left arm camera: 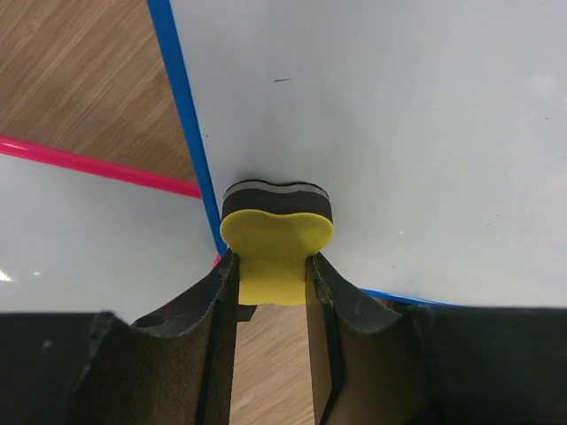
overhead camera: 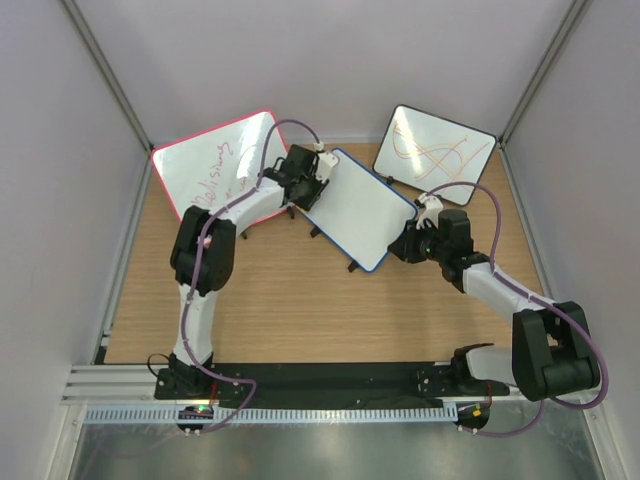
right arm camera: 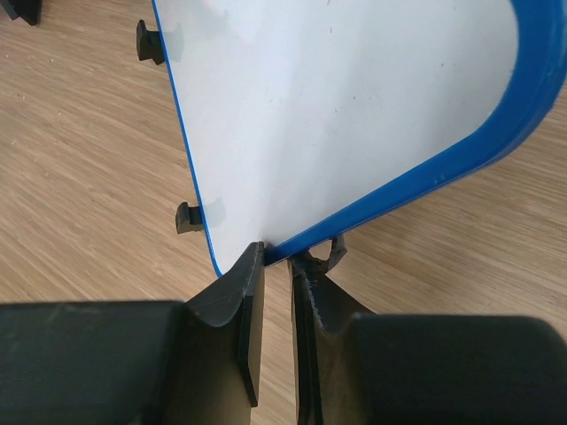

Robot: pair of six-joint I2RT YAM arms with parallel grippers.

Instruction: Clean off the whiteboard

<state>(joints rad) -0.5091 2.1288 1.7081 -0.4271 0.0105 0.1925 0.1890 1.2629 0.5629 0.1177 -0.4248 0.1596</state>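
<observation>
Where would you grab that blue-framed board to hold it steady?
Grip the whiteboard by its thin blue rim, at the rounded corner by the right pincer, coming in level from the side: small feet lift it, so a finger fits underneath.

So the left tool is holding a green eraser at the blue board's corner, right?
Not quite. The eraser is yellow, not green, as the left wrist view shows. The rest is right: the left tool grips it at the corner of the blue-framed whiteboard.
</observation>
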